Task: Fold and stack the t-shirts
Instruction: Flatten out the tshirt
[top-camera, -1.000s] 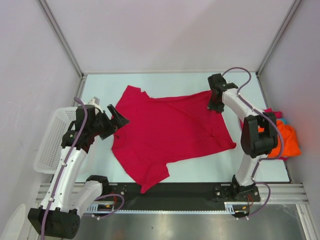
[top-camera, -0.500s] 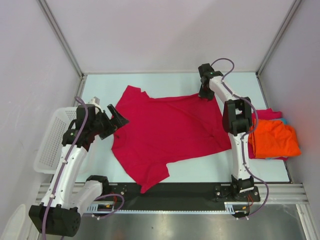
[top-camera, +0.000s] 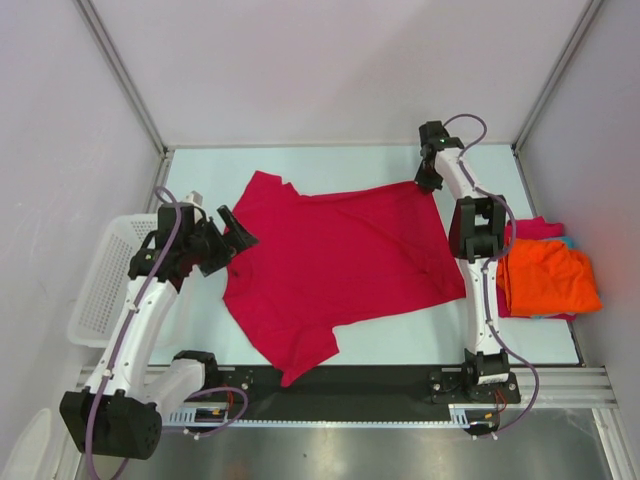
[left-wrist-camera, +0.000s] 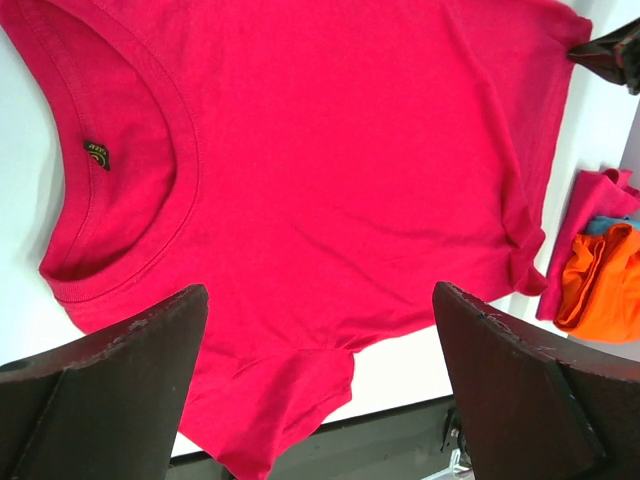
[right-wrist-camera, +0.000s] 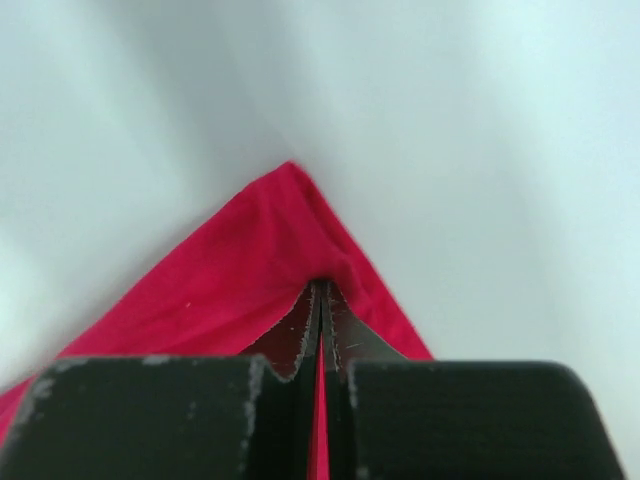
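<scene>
Crimson t-shirt (top-camera: 340, 260), a soft knit with a ribbed round collar, is spread nearly flat on the smooth pale counter (top-camera: 300, 165). Its pointed far corner is pinched between the closed, scuffed dark fingers of the right gripper (right-wrist-camera: 322, 300), and a small pucker is raised just ahead of the tips. The left gripper (left-wrist-camera: 320, 290) is held wide open above the cloth, grasping nothing. A folded orange t-shirt (top-camera: 550, 280) lies beside the right arm, seemingly atop pink and teal layers.

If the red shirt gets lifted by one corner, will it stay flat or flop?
Probably flop: the red t-shirt looks like thin cloth, puckered where the right gripper pinches its corner. It would likely drape and drag rather than rise whole.
</scene>
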